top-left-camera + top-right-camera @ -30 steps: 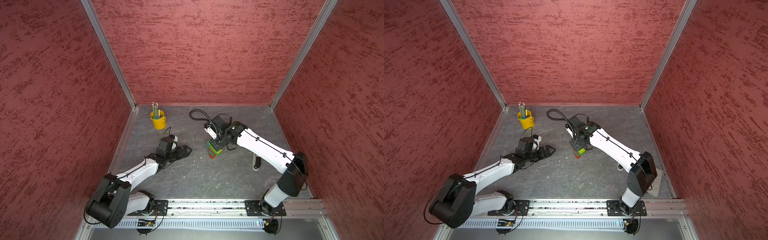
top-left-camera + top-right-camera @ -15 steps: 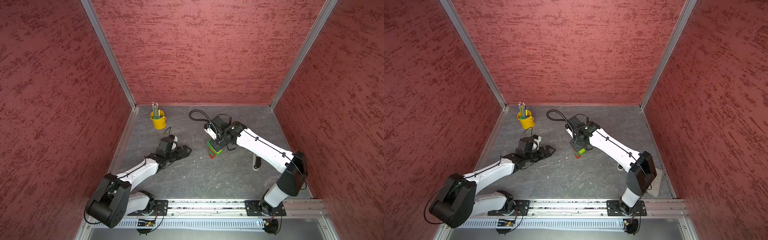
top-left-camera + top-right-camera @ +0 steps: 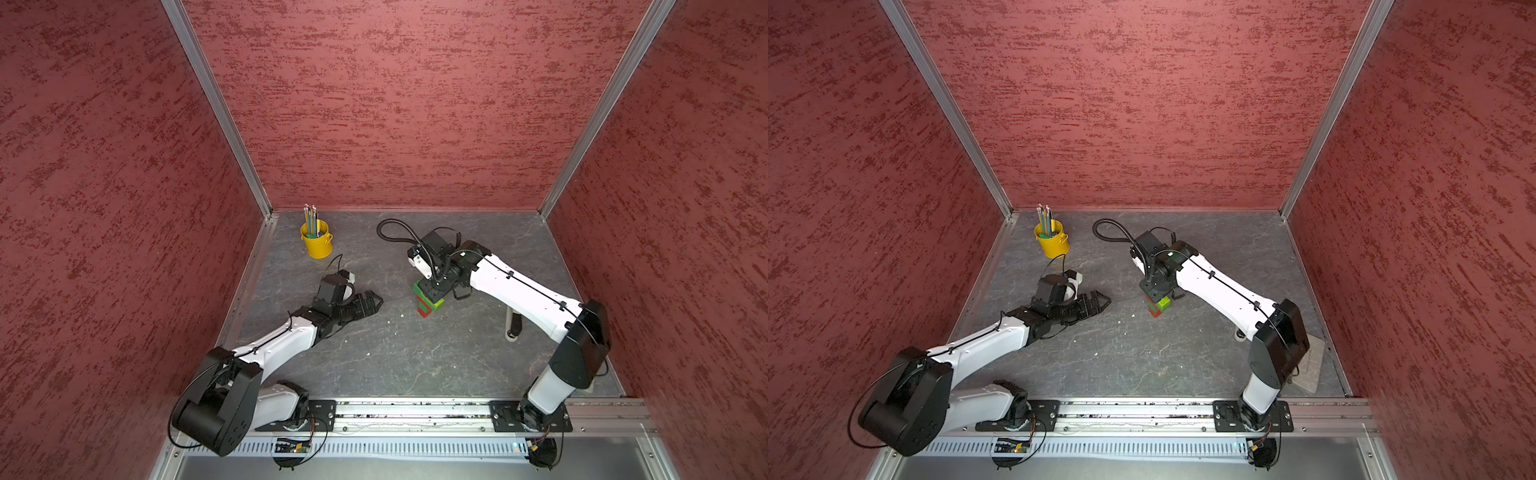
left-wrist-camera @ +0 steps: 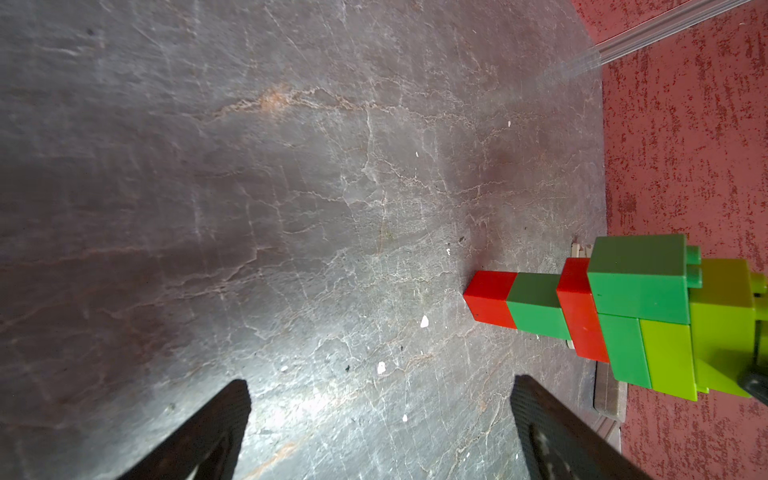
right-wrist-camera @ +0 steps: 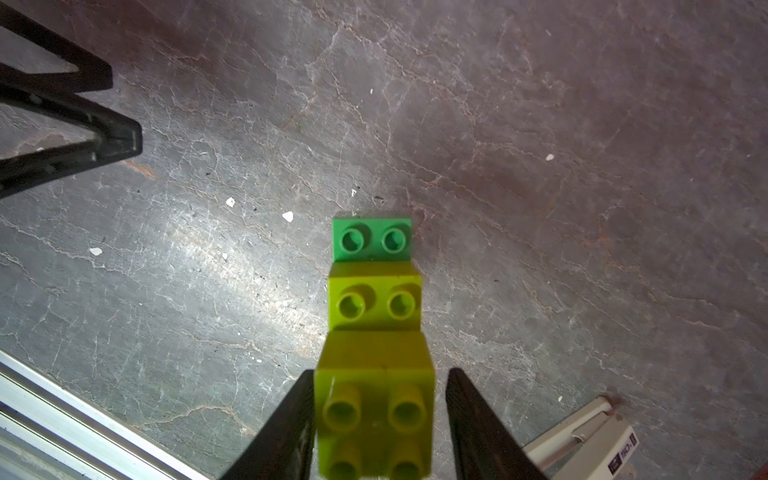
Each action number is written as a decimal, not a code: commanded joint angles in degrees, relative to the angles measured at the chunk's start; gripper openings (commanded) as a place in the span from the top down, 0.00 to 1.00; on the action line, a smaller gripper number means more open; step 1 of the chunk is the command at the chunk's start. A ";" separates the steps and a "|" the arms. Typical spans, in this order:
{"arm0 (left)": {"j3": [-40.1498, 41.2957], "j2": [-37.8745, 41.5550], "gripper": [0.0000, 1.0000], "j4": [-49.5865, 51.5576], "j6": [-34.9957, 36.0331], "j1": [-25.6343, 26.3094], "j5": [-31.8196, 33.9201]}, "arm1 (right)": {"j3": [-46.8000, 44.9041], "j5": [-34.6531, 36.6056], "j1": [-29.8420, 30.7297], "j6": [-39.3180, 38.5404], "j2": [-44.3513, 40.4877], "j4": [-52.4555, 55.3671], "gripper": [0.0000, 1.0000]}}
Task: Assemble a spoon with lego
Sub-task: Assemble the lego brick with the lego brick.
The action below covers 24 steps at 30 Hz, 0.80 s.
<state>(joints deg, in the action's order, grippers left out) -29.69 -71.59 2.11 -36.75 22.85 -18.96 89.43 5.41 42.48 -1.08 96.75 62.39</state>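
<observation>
Right pincer (image 5: 380, 374) has loosened around the upright spoon's (image 4: 636, 286) lime head, one finger clear. Left pincer (image 4: 380, 382) stands wide open, empty, well apart from it.

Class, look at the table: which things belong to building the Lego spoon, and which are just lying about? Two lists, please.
Part of the job:
- spoon, standing on end
- right gripper, jaws either side of the top brick
- left gripper, open, nearby

Just lying about:
- yellow bucket of pencils
- white-and-black tool
</observation>
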 commanded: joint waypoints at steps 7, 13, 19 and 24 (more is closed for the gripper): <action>-1.84 -0.23 0.00 0.74 0.89 0.18 0.94 | 4.15 -0.58 -0.31 0.91 -0.73 1.07 0.50; -1.78 -0.13 0.00 1.03 0.94 0.15 1.06 | 3.03 -0.62 -0.30 0.54 -0.25 1.09 0.55; -1.86 -0.04 0.00 1.39 1.15 0.09 1.29 | 2.08 -1.28 -0.31 0.03 0.33 0.58 0.63; -1.64 0.14 0.00 1.41 1.16 -0.13 1.35 | 1.50 -3.72 -0.39 -0.82 1.09 0.37 0.69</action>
<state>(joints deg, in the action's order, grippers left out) -30.24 -71.59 3.01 -36.58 22.83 -18.48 92.05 4.14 42.44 -1.80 96.77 62.92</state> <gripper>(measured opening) 0.997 0.340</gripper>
